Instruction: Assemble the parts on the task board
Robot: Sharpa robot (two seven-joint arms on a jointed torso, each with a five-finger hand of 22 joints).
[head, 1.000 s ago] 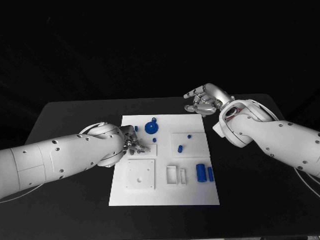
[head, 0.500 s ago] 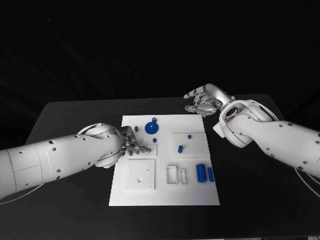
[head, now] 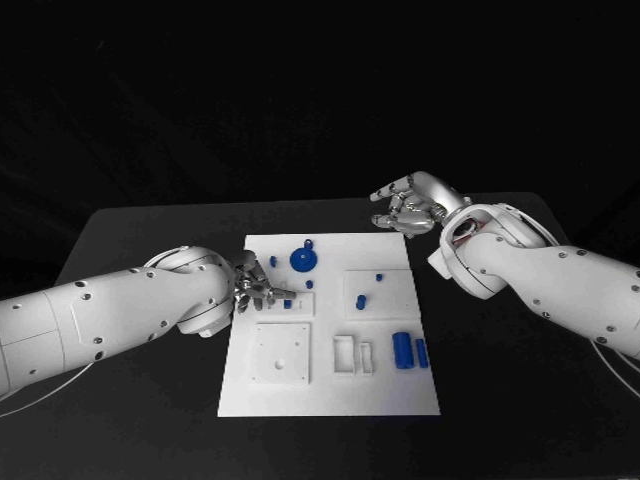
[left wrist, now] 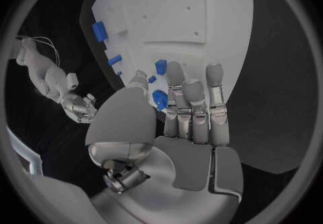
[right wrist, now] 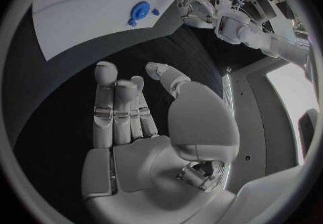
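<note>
task board (head: 407, 395), the white plate, lies in the middle of the black table (head: 147, 230), with small blue parts scattered over it; left hand (head: 257, 290) reaches in over the board's left edge, fingers extended toward its middle and lying close together; whether they pinch anything i cannot tell, though in the left wrist view a small blue piece (left wrist: 160, 99) shows just beside the fingers (left wrist: 191, 95), between them and the thumb, and another blue peg (left wrist: 161, 66) sits just past the fingertips; round blue disc part (head: 304, 257) lies on the board just beyond the left fingertips, apart from them; a small blue peg (head: 361, 297) stands on a raised white square further across from the fingers; two long blue cylinders (head: 402, 346) lie side by side on the board, well apart from either hand; right hand (head: 412, 203) hovers above the table past the board's far right corner, fingers bent toward the thumb, side by side and slightly apart, thumb out, holding nothing; its fingertips (right wrist: 105, 73) point toward the board's far edge without touching it.
</note>
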